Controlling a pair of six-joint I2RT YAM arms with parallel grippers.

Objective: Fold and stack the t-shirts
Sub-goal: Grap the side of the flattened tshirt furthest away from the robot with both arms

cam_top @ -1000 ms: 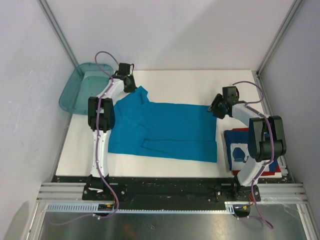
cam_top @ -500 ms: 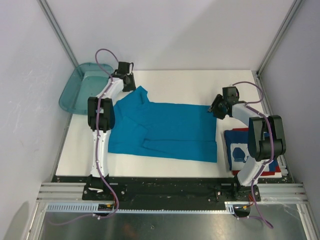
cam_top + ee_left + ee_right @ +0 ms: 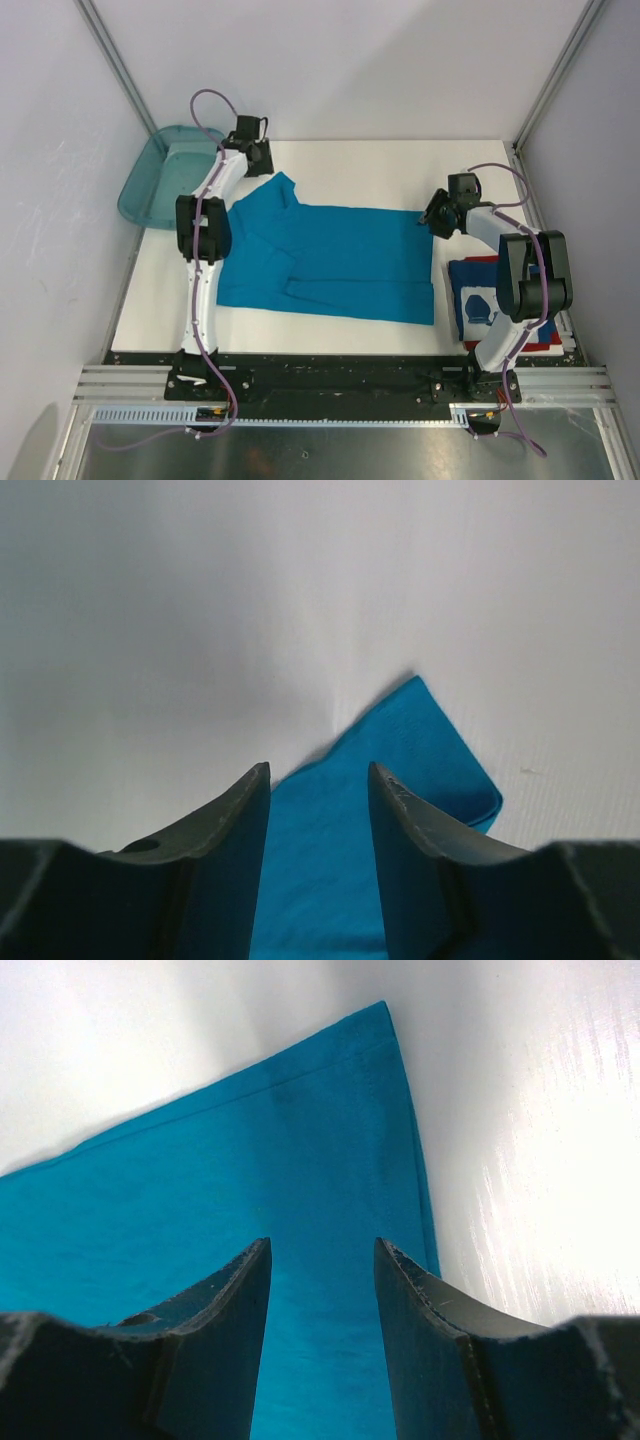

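Currently the teal-blue t-shirt (image 3: 330, 262) is spread flat on the white table (image 3: 380, 170), the folded dark blue t-shirt (image 3: 480, 300) at its 4 o'clock. The left gripper (image 3: 264, 166) is held parted, empty, over its 11 o'clock tip — the right gripper (image 3: 432, 216) likewise at 2 o'clock.

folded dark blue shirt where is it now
In the top view the folded dark blue shirt lies near right on the table, beside the teal t-shirt.

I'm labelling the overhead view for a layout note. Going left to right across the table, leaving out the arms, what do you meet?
plastic bin → teal-blue t-shirt → folded dark blue t-shirt
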